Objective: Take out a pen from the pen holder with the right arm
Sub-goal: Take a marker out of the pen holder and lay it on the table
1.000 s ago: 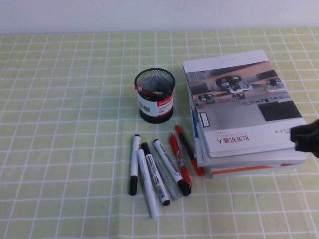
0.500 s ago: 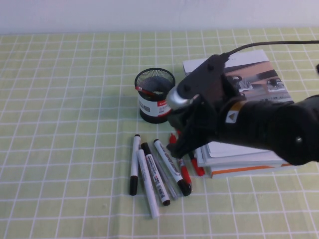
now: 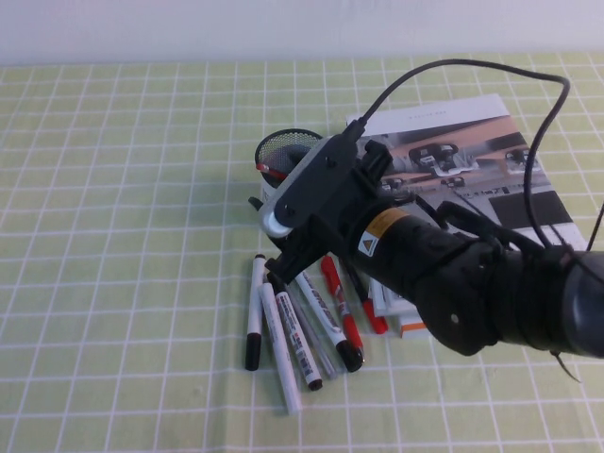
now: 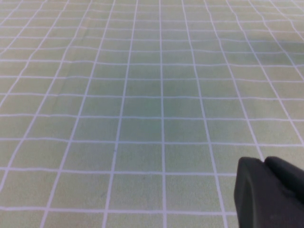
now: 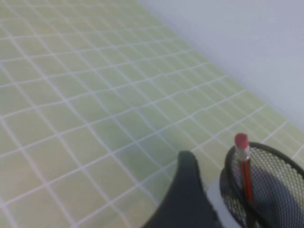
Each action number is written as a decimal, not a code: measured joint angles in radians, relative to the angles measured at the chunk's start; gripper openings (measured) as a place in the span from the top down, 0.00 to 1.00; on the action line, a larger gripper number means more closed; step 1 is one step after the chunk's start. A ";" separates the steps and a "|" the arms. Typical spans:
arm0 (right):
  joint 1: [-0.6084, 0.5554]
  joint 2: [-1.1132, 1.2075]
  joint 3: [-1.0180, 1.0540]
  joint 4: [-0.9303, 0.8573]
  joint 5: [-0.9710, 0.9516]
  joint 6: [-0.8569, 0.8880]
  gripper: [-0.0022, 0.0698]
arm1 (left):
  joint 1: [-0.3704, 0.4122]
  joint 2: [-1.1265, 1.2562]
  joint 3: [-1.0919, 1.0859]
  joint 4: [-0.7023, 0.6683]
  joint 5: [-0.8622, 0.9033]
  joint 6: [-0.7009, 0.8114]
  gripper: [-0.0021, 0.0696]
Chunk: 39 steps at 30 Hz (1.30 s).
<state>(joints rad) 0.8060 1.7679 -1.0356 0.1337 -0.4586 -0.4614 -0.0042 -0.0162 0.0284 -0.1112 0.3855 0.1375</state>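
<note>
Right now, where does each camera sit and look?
High view: up on the robot's side, looking down at the table; shows the right arm, its open right claw at the pen holder.
Left wrist view: on that wrist, facing the table; the left claw shows.
Right wrist view: on that wrist, facing the pen holder; one finger shows.
High and right wrist share the pen holder and red pen.

It seems an office or study desk: checked green tablecloth (image 3: pixel 113 189), stacked books (image 3: pixel 472 118), markers (image 3: pixel 283 349), mesh pen holder (image 3: pixel 283 146).

Pale plain wall (image 3: pixel 283 28); green tablecloth (image 3: pixel 113 236), white grid lines; even, soft light.
</note>
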 joint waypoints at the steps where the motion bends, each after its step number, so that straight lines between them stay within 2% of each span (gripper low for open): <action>1: 0.000 0.018 -0.002 -0.002 -0.034 0.000 0.33 | 0.000 0.000 0.000 0.000 0.000 0.000 0.98; 10: -0.034 0.152 -0.091 -0.037 -0.122 -0.002 0.40 | 0.000 0.000 0.000 0.000 0.000 0.000 0.98; 25: -0.063 0.281 -0.239 -0.043 -0.102 -0.002 0.43 | 0.000 0.000 0.000 0.000 0.000 0.000 0.98; 30: -0.065 0.299 -0.254 -0.043 -0.097 -0.002 0.55 | 0.000 0.000 0.000 0.000 0.000 0.000 0.98; 39: -0.067 0.302 -0.255 -0.041 -0.095 -0.002 0.85 | 0.000 0.000 0.000 0.000 0.000 0.000 0.98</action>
<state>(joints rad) 0.7388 2.0702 -1.2901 0.0928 -0.5534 -0.4638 -0.0042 -0.0162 0.0284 -0.1112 0.3855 0.1375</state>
